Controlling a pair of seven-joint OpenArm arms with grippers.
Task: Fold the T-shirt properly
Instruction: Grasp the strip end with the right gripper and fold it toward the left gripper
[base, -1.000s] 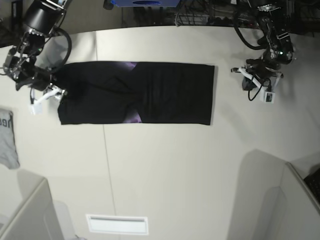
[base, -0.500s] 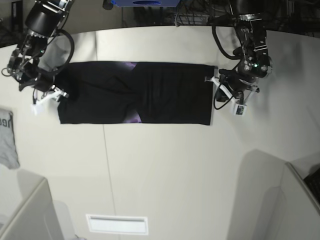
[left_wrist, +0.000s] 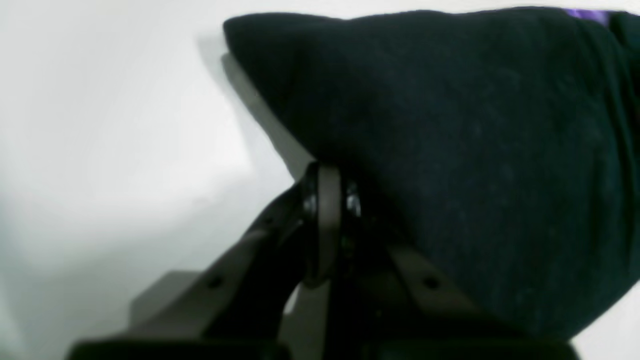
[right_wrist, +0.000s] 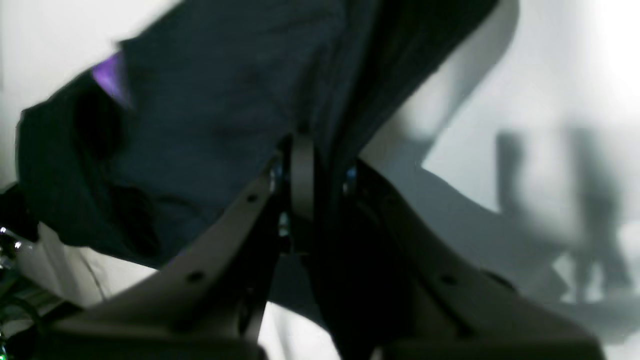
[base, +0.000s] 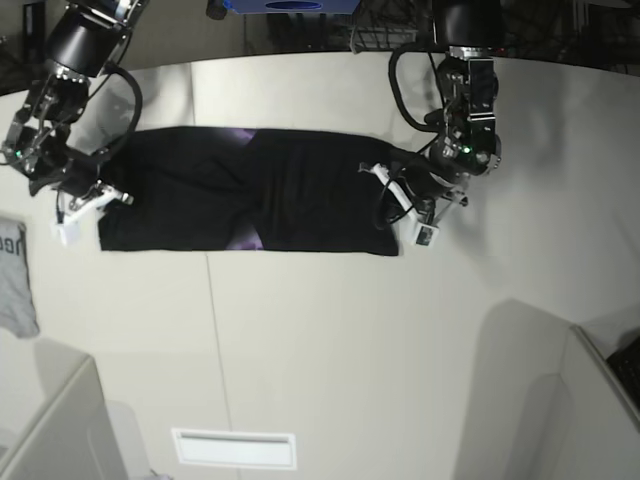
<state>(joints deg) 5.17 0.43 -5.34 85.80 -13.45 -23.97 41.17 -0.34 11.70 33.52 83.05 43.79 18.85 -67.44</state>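
Observation:
The black T-shirt (base: 300, 190) lies as a long folded strip across the far half of the white table (base: 330, 340), with slivers of purple print (base: 243, 238) showing at its middle. My left gripper (base: 408, 205) is at the strip's right end and is shut, pushing against the cloth. In the left wrist view the jaws (left_wrist: 325, 200) are closed with black cloth (left_wrist: 475, 125) draped above them. My right gripper (base: 88, 198) is at the strip's left end, shut on the cloth. The right wrist view shows its closed jaws (right_wrist: 300, 165) under raised black fabric (right_wrist: 225, 100).
A small grey cloth with dark lettering (base: 15, 275) lies at the table's left edge. A white slot plate (base: 235, 448) sits near the front edge. Grey partitions stand at the front left (base: 60, 430) and front right (base: 590, 410). Cables and equipment crowd the back edge.
My left arm has come in from the right to the shirt's right end, its gripper already shut, and pushed it leftward. The whole strip has shifted left, and my right gripper has moved left with its end.

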